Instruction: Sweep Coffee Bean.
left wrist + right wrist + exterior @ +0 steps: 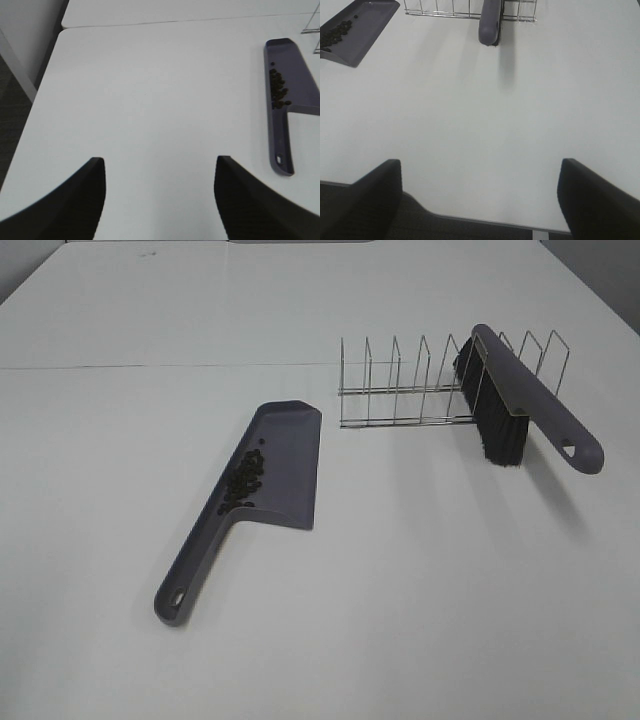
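Left gripper: seen only in its own wrist view, its two dark fingers spread wide with bare table between them, holding nothing, hanging above the near left part of the table.
Right gripper: also spread wide and empty, its dark fingers over the near edge of the table, with dark floor showing under that edge.
Table: white and flat, with a thin seam running across it far back.
Dustpan: grey-purple, lying flat left of the middle; its long handle points toward the near left and ends in a hanging hole, and its open mouth faces right.
Coffee beans: a loose dark cluster inside the dustpan, gathered along its left wall close to where the handle joins, with one or two strays a little farther up the pan; they also show in the left wrist view and the right wrist view.
Wire rack: a row of upright metal loops, standing behind and to the right of the dustpan, apart from it.
Brush: grey-purple with black bristles, resting tilted across the rack's right end, bristles down, handle sticking out to the near right with a hole near its tip.
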Controlling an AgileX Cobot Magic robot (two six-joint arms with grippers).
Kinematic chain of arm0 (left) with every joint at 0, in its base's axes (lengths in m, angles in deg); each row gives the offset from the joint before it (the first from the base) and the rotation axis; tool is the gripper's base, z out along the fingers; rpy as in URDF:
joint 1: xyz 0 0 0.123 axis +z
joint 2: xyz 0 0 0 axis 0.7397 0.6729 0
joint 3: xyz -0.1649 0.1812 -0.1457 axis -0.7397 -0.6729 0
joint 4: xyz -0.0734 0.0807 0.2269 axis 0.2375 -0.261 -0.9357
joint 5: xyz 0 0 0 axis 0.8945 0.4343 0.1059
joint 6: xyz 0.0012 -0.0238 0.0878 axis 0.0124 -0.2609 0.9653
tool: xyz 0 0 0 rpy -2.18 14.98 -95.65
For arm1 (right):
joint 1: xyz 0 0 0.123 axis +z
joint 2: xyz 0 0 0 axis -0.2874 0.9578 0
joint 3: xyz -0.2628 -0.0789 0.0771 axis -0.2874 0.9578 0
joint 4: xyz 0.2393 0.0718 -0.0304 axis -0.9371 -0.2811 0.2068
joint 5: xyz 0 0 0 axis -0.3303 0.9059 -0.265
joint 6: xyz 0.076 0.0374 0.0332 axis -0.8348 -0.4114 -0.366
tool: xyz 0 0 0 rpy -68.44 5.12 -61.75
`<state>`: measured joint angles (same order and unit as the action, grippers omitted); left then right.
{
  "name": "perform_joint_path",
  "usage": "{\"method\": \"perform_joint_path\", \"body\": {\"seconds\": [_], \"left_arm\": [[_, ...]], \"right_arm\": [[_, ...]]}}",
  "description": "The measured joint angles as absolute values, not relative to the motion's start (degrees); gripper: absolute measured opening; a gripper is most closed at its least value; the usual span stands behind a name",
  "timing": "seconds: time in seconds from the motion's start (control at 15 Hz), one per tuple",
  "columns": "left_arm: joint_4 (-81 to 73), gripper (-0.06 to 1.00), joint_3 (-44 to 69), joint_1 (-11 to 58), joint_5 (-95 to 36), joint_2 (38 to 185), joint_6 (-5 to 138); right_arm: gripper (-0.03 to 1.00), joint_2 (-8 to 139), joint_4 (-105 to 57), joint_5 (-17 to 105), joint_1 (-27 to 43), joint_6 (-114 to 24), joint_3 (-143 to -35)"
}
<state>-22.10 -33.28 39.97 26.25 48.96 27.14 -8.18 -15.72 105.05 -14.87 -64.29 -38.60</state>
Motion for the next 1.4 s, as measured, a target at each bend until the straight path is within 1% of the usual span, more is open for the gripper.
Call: {"method": "perform_joint_path", "body": {"seconds": [0.27, 0.53, 0.8, 0.93, 1.07, 1.4], "left_arm": [[-14.82, 0.58, -37.23, 39.97, 27.97, 41.62, 31.26], [-14.65, 0.58, -37.4, 39.97, 27.97, 39.85, 31.61], [-14.53, 0.58, -37.4, 40.37, 27.97, 38.18, 31.66], [-14.31, 0.58, -37.4, 42.95, 27.97, 38.18, 31.66], [-14.31, 0.58, -37.4, 48.28, 27.97, 38.18, 31.66], [-14.31, 0.58, -37.4, 48.85, 27.97, 38.13, 32.01]], "right_arm": [[0.75, -8.18, -16.06, 104.93, -14.81, -64.29, -37.68], [0.75, -8.18, -16.18, 99.78, -14.81, -64.29, -35.56], [0.75, -8.18, -16.18, 98.63, -14.81, -64.29, -35.28], [0.75, -8.18, -16.18, 98.57, -14.81, -64.29, -35.28], [0.75, -8.18, -16.35, 98.57, -14.81, -64.29, -35.28], [0.75, -8.18, -16.63, 98.57, -14.81, -64.29, -35.28]]}}
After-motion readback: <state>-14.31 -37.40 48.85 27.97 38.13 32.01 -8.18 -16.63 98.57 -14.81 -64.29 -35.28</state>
